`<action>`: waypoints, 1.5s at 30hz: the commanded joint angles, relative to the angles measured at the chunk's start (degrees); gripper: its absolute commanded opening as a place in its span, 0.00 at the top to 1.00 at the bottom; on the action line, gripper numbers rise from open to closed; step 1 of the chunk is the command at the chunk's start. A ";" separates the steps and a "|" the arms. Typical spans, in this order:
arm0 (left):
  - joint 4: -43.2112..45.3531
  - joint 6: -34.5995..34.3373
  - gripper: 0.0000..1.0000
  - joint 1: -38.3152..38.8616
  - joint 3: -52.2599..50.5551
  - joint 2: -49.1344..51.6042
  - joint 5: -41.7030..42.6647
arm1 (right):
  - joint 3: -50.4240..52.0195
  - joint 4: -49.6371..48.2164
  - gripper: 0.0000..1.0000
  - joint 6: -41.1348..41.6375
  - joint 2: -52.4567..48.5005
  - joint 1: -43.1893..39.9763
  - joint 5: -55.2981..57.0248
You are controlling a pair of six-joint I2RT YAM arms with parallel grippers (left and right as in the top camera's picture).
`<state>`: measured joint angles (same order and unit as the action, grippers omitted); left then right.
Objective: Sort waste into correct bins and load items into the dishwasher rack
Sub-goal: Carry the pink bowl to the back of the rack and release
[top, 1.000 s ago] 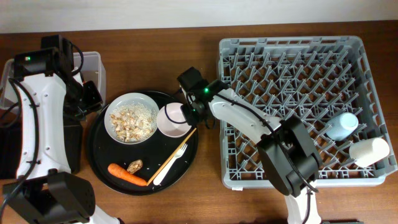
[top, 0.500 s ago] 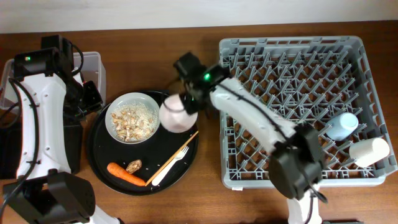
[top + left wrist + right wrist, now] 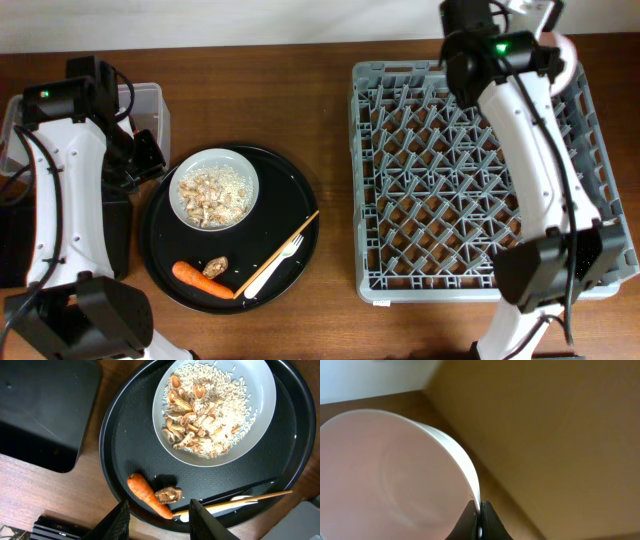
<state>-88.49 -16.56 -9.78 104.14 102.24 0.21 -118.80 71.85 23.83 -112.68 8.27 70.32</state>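
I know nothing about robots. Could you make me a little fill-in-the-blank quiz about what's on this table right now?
1. The right gripper pinches the smaller white bowl by its ____.
2. On the round black tray, the carrot lies beside a small ____ lump.
3. The left gripper hangs open above that tray, holding ____.
Missing words: rim; brown; nothing.

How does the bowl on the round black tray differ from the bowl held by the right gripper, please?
The tray bowl rests flat on the round black tray; the held bowl is clamped by its rim in the shut right gripper. The tray bowl carries beige food scraps; the held bowl looks empty. Both are white and round.
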 commanded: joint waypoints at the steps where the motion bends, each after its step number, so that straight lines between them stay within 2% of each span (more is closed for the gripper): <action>1: 0.33 -0.76 0.62 -0.13 0.22 -1.44 0.63 | 0.39 -1.90 0.96 2.19 -3.32 -4.04 6.58; 6: 0.31 -0.76 0.62 -0.13 0.22 -1.44 0.63 | 0.39 -5.29 0.96 2.47 -10.91 -9.22 4.87; 10: 0.11 -0.79 0.62 -0.13 0.22 -1.44 0.66 | 0.39 -6.34 0.96 4.57 -15.82 -9.81 4.76; 17: -0.07 -0.76 0.62 -0.13 0.22 -1.44 1.07 | 3.34 -6.10 0.96 6.49 -18.53 -7.87 -0.26; 26: 0.11 -0.76 0.62 -0.13 0.22 -1.44 1.07 | 8.17 -5.62 0.95 8.17 -18.58 0.13 -3.50; 28: 0.11 -0.76 0.62 -0.13 0.22 -1.44 1.07 | 8.17 -4.59 0.84 8.17 -18.58 0.63 -5.62; 30: 0.15 -0.76 0.62 -0.13 0.22 -1.44 1.07 | 8.17 -3.06 0.79 8.17 -18.58 0.68 -7.69; 31: 0.22 -0.76 0.62 -0.13 0.22 -1.44 1.07 | 8.17 -1.36 0.73 8.17 -18.58 0.68 -8.76; 32: 0.22 -0.76 0.62 -0.13 0.22 -1.44 1.07 | 8.17 -0.35 0.65 8.20 -18.58 0.68 -8.94; 33: 0.20 -0.76 0.62 -0.13 0.22 -1.44 1.07 | 8.17 1.33 0.46 8.20 -18.56 0.68 -8.90; 34: 0.20 -0.76 0.62 -0.13 0.22 -1.44 1.07 | 8.17 2.32 0.39 8.22 -18.49 0.66 -8.90; 35: 0.15 -0.76 0.62 -0.13 0.22 -1.44 1.07 | 8.11 3.06 0.36 8.24 -18.21 0.61 -8.90; 38: 0.04 -0.74 0.62 -0.13 0.22 -1.44 1.07 | 8.11 5.73 0.20 14.56 -15.02 -1.07 -9.16; 40: -0.07 -0.72 0.62 -0.13 0.22 -1.44 1.03 | 8.00 5.53 0.17 15.65 -12.59 -3.61 -12.04; 45: -0.02 -0.74 0.62 -0.13 0.22 -1.44 1.05 | 8.00 4.39 0.18 15.65 -11.02 -8.79 -17.90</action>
<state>-88.49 -16.56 -9.78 104.14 102.21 0.67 -110.65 77.28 37.85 -125.56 0.47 55.68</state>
